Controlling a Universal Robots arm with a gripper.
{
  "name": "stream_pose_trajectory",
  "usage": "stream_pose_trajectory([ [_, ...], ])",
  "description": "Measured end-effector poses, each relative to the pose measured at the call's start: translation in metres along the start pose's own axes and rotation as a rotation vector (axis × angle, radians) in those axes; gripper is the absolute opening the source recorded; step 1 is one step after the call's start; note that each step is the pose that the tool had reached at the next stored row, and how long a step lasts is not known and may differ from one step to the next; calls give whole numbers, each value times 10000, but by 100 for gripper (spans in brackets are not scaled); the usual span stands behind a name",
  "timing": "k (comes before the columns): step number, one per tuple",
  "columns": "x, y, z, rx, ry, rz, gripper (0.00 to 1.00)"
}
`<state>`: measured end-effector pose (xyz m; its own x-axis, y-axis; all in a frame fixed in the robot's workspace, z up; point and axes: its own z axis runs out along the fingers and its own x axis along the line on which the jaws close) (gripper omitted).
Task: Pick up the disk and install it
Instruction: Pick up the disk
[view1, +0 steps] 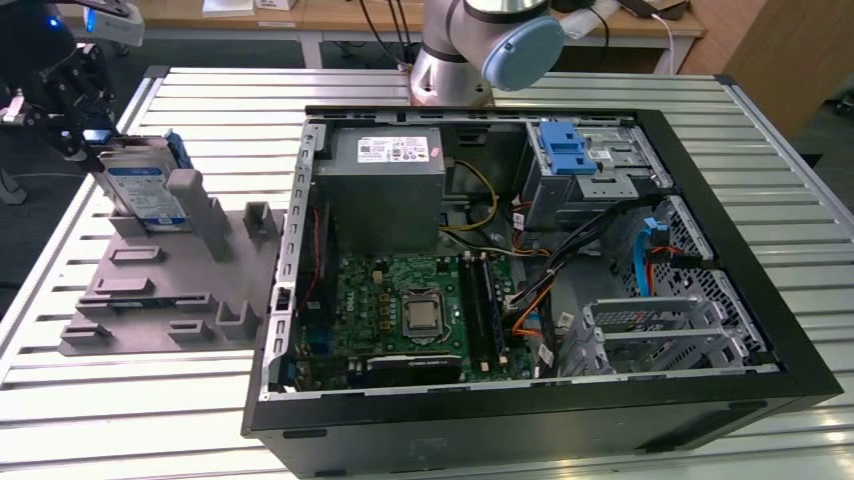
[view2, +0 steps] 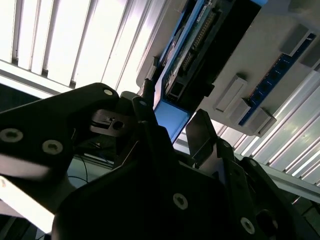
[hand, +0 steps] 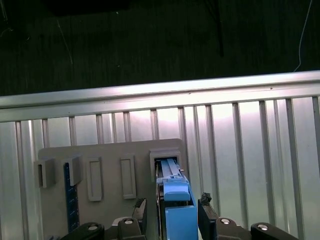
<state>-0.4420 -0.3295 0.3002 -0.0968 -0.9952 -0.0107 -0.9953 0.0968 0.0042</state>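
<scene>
Your gripper (hand: 173, 209) is open, fingers (hand: 141, 210) either side of the disk (hand: 174, 192), not clamped yet. The disk stands on edge in the grey holder (view1: 160, 285), well apart from the PC case (view1: 534, 440). Imo: centre on the blue rail, stay square, close evenly so the disk doesn't tilt.

One disk (view1: 142, 188), one grey holder (view1: 150, 292), one open computer case (view1: 534, 432), one end effector (hand: 173, 205).
</scene>
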Motion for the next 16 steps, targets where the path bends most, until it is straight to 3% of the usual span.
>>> stream_pose_trajectory([
  [9, -4, 17, 23, 8, -1, 1, 52],
  [16, -18, 21, 88, 9, -1, 0, 52],
])
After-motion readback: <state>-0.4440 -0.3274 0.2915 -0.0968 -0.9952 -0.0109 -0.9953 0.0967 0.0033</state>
